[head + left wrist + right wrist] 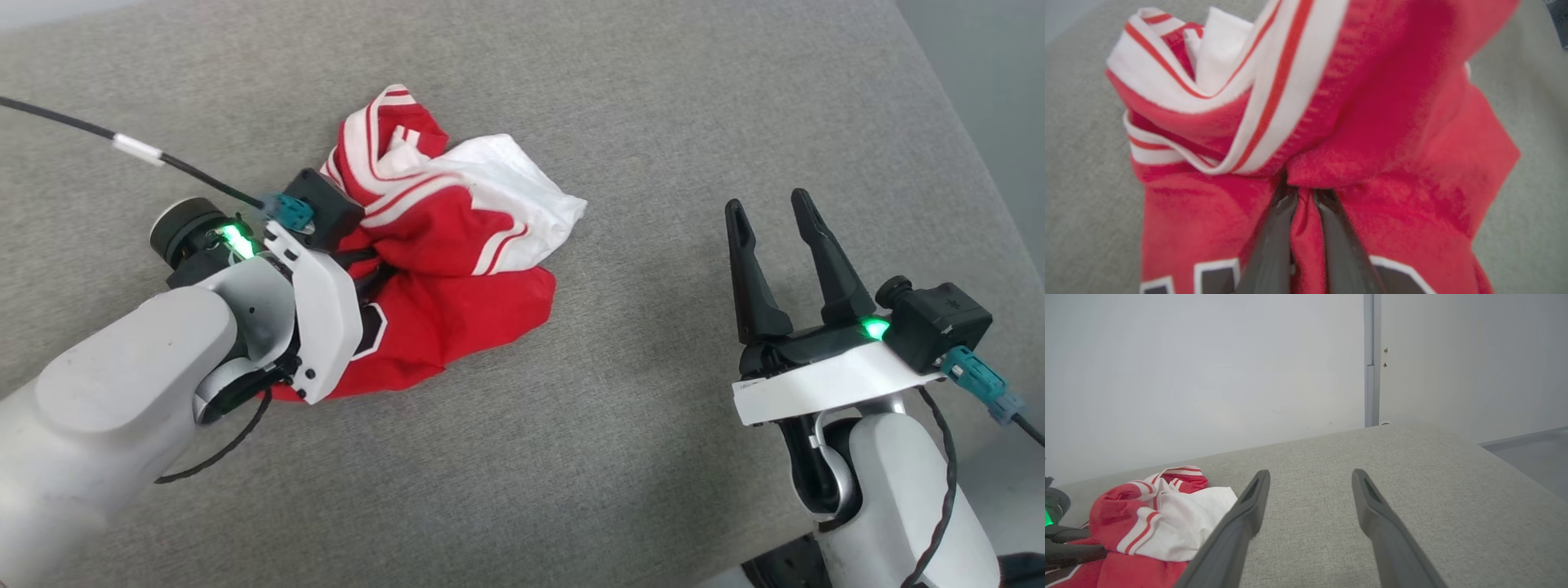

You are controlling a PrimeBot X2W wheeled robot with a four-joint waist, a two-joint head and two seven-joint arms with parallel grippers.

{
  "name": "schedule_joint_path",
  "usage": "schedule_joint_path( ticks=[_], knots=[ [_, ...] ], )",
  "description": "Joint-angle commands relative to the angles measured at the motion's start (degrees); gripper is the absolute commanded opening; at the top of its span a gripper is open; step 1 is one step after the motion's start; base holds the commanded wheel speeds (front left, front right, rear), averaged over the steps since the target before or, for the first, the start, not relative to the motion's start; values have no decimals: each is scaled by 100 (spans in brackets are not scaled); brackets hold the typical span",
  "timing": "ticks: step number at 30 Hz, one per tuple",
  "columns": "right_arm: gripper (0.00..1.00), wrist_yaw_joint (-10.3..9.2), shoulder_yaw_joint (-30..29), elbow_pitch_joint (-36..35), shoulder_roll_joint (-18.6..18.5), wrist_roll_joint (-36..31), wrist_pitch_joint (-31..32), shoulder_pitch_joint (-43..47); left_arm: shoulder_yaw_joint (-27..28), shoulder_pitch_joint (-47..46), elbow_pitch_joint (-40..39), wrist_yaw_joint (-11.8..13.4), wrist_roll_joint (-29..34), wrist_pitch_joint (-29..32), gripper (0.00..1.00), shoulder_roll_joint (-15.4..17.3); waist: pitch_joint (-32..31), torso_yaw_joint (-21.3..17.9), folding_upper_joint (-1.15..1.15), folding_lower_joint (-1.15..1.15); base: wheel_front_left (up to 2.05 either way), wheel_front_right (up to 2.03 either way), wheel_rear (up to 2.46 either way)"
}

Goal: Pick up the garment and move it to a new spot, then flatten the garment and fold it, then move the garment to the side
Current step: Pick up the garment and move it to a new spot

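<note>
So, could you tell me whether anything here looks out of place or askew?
Only the red jersey: it lies crumpled in a heap on the grey fabric surface, with the left pincer pinching a red fold. Nothing looks damaged.

Head cam looks down on the grey fabric surface (522, 457). Left wrist cam's right up against the crumpled red-and-white jersey shirt (1392, 122); the low right wrist cam catches it lower left.

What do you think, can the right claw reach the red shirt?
Probably yes: the right gripper stands open, and only bare grey surface lies between it and the garment. The left gripper pinches its other side.
</note>
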Motion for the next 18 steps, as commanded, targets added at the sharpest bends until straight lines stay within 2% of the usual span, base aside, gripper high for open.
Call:
schedule_joint_path(
  ticks=[1, 7, 10, 11, 13, 14, 18],
  knots=[
    [100, -2, 51, -50, 3, 84, -29, 4, -80, 283, 93, 12, 253, 274, 0, 1, 72, -93, 0, 0, 0, 0, 0],
    [100, -2, 80, -100, 4, 188, -29, -31, -146, 479, 238, 13, 637, 617, 0, -28, 185, -232, 0, 0, 0, 0, 0],
    [100, -2, 47, -121, 4, 191, -29, -8, -162, 419, 309, 18, 587, 664, 1, -64, 215, -243, 0, 0, 0, 0, 0],
    [100, -2, 19, -120, 3, 170, -29, 8, -159, 374, 299, 19, 579, 630, 9, -69, 207, -215, 0, 0, 0, 0, 0],
    [100, -2, -31, -89, 5, 101, -29, 21, -135, 228, 272, 18, 575, 474, 45, -70, 170, -126, 0, 0, 0, 0, 0],
    [100, -1, -48, -76, 7, 61, -29, 9, -118, 154, 251, 19, 580, 378, 100, -71, 137, -69, 0, 0, 0, 0, 0],
    [100, -1, -161, -15, 1, -140, -29, -29, -44, -120, 199, 19, 284, -195, 100, -109, -56, 258, 0, 0, 0, 0, 0]
  ],
)
